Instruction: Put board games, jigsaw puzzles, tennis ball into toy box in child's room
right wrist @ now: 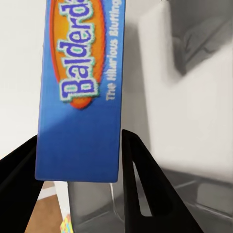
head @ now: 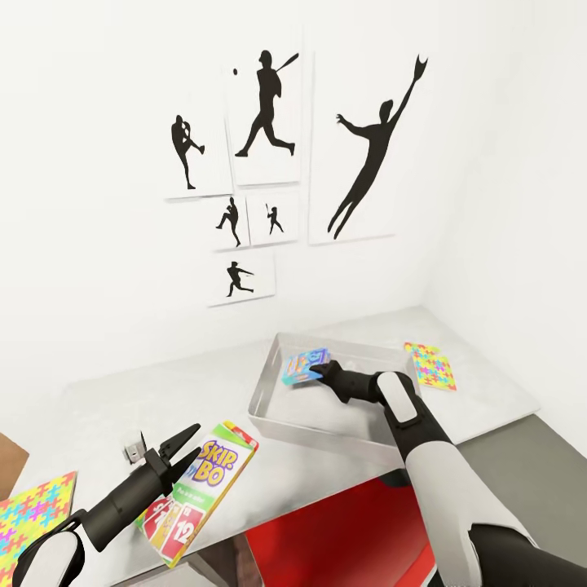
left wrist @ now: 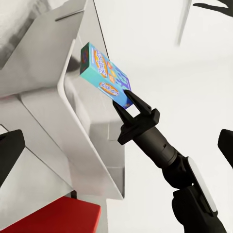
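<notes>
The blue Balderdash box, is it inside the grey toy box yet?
Not yet. The right hand grips the Balderdash box in the air above the toy box, its lower end not touching the bottom.

left arm [head: 49,554]: white rounded shell at the forearm, then a slim black cylindrical wrist
left gripper [head: 181,454]: black, two long tapering pointed fingers on a blocky black base
right arm [head: 432,481]: glossy white shell with a dark grey seam along it, black joint sections near the wrist and elbow
right gripper [left wrist: 130,104]: matte black, two wedge-shaped fingers [right wrist: 145,184] with flat inner faces, ribbed black collar behind the finger mount
</notes>
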Motion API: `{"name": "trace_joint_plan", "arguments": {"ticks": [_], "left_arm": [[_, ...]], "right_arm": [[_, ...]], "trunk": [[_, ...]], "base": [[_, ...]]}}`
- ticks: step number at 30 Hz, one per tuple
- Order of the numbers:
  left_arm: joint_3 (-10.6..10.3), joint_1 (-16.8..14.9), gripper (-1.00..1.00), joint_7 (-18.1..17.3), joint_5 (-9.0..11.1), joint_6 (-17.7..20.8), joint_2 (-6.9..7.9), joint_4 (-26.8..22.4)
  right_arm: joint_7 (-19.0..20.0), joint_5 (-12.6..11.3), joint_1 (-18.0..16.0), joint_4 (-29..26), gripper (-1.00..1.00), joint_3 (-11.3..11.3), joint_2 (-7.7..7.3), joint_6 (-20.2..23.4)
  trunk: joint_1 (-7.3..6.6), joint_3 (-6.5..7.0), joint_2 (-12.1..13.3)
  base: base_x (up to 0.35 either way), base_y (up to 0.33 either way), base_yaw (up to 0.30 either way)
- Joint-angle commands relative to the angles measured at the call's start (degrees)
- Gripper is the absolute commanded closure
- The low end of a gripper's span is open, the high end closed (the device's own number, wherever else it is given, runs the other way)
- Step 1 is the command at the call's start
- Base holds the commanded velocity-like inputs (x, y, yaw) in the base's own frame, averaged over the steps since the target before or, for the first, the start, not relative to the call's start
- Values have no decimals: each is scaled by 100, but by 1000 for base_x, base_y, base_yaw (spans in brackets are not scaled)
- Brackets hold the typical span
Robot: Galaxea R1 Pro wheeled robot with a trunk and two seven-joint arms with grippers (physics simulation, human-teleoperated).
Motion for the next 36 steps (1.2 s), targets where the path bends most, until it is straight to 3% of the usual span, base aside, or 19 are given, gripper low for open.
{"name": "trace_joint_plan", "arguments": {"ticks": [1, 24, 36], "left_arm": [[7, -5, -100, -7, 12, 38, 0, 0], [7, -5, -100, -7, 19, 38, 0, 0], [-3, 2, -100, -33, 118, 188, -5, -97]], "right_arm": [[-1, 3, -6, -3, 100, -33, 8, 36], [-7, 2, -43, -35, 100, -25, 29, 43], [0, -8, -46, -55, 100, -24, 21, 51]], "trunk": [[3, -11, -11], [3, -17, -11], [3, -98, -11]], "base": [[0, 0, 0], [0, 0, 0], [0, 0, 0]]}}
